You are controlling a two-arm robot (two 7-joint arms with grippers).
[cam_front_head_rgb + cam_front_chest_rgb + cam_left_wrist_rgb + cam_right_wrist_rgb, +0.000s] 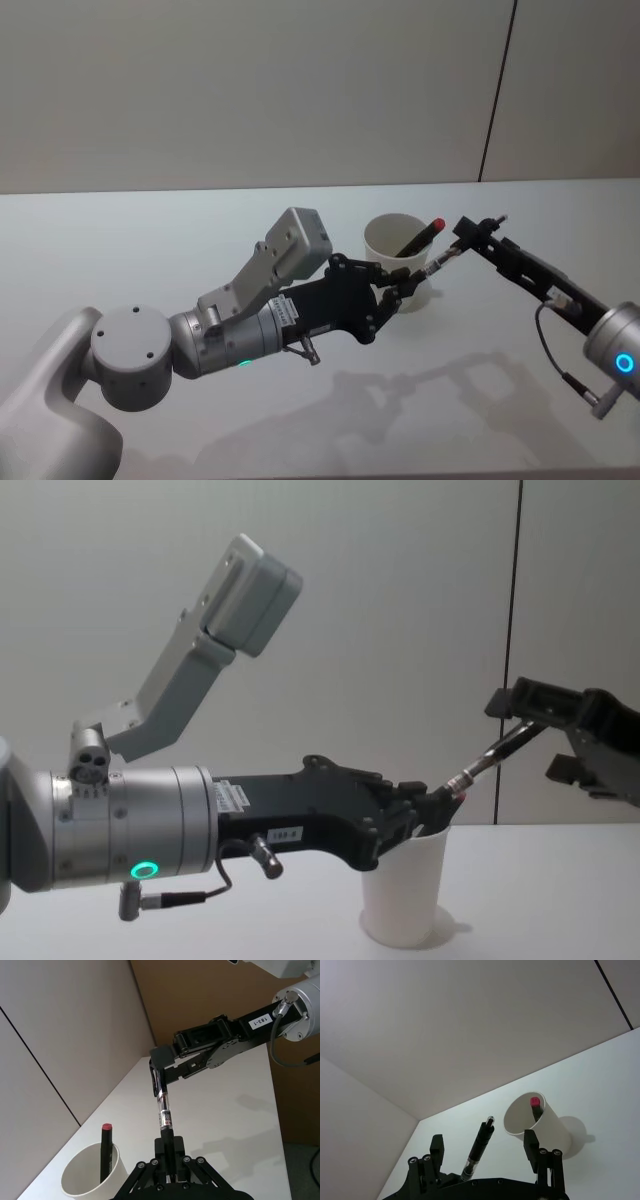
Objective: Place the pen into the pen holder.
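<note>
A pen with a clear, labelled middle and black ends slants in the air beside the pen holder, a white paper cup. My left gripper is shut on its lower end, close to the cup's rim. The upper end lies between the spread fingers of my right gripper, which is open. In the left wrist view the pen rises from the left gripper to the right gripper. In the right wrist view the pen passes between two fingers set far apart.
A black pen with a red cap stands slanted inside the cup. The cup rests on a white table that reaches back to a plain wall with a dark vertical seam. My left forearm lies low across the table's front left.
</note>
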